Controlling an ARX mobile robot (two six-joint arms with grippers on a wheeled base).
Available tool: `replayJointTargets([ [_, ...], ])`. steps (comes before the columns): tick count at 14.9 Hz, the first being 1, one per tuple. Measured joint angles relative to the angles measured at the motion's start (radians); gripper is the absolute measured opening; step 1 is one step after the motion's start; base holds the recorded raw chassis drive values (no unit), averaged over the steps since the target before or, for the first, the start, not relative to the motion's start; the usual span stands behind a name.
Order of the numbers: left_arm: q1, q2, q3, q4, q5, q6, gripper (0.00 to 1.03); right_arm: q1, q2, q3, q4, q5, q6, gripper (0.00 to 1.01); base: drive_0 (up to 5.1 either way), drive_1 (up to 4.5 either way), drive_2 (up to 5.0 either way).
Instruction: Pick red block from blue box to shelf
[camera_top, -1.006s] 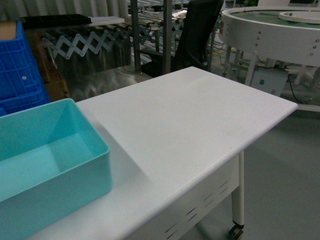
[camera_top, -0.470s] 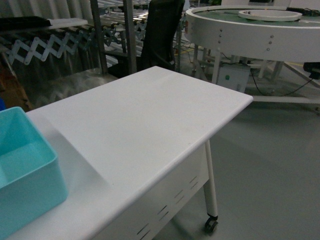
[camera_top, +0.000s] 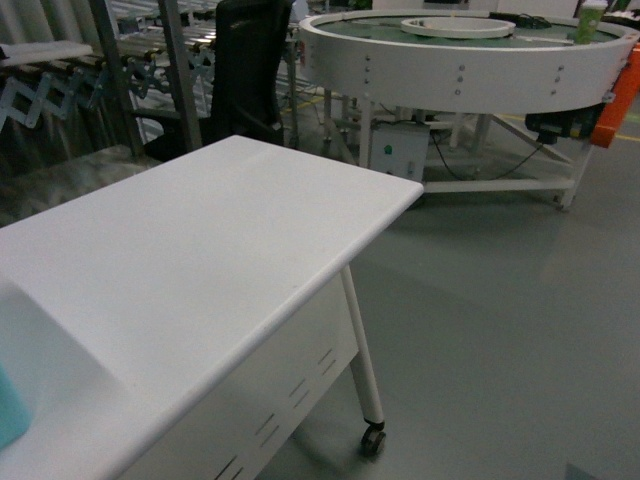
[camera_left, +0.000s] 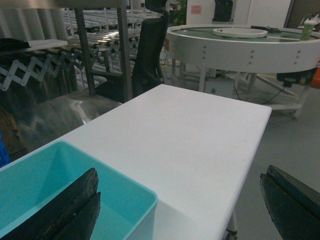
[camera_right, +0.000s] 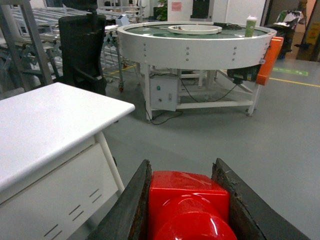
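The red block (camera_right: 189, 197), glossy with its round stud facing the camera, sits clamped between the fingers of my right gripper (camera_right: 182, 167), held out over the grey floor to the right of the white table. My left gripper (camera_left: 180, 175) is open, one finger (camera_left: 70, 207) over the blue box (camera_left: 110, 171) and the other past the table's edge, with nothing between them. In the head view only a sliver of the blue box (camera_top: 8, 410) shows at the bottom left, and neither gripper appears. The steel shelf uprights (camera_left: 123, 50) stand behind the table.
A white table (camera_top: 200, 250) on castors (camera_top: 372, 438) fills the left. A black chair (camera_top: 250, 70) stands behind it. A large round white conveyor table (camera_top: 460, 60) with an orange part (camera_top: 622, 95) is across the grey floor (camera_top: 500, 300).
The head view has swung to the right: the blue box slid almost out of the left edge, and the round conveyor table and open floor came into view.
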Motion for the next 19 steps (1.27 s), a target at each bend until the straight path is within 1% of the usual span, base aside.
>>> replayJointTargets([
  [19, 0.000, 0.000, 0.000, 0.000, 0.000, 0.000, 0.98, 0.000, 0.000, 0.000, 0.000, 0.000, 0.000, 0.29, -1.6, -1.61, -1.6],
])
